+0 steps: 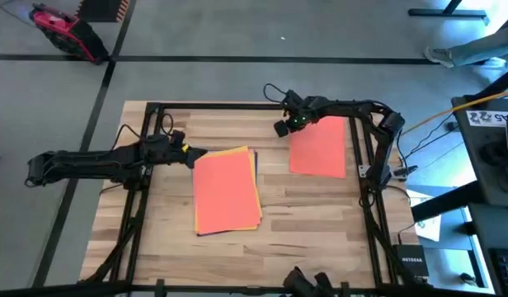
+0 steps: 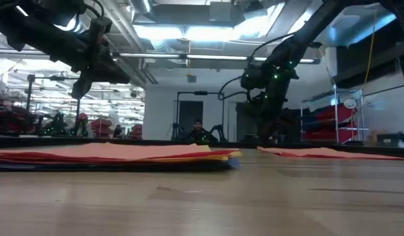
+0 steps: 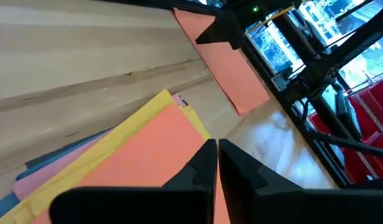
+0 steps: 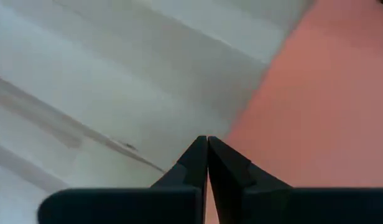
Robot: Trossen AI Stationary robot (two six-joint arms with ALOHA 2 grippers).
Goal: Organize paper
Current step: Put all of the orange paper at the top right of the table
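Right end effector (image 4: pixel 207 142), closed, over orange sheet's (image 4: pixel 316 106) edge.

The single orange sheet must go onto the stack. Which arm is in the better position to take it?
Probably the right. The right gripper hangs at the single orange sheet's corner, fingers shut. The left gripper, also shut, is by the stack.

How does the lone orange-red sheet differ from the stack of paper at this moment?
The lone orange-red sheet is a single layer; the stack shows yellow, pink and blue edges under its orange-red top. The sheet lies on the table's right side by the right gripper; the stack sits mid-table by the left gripper. Both lie flat, orange-red on top.
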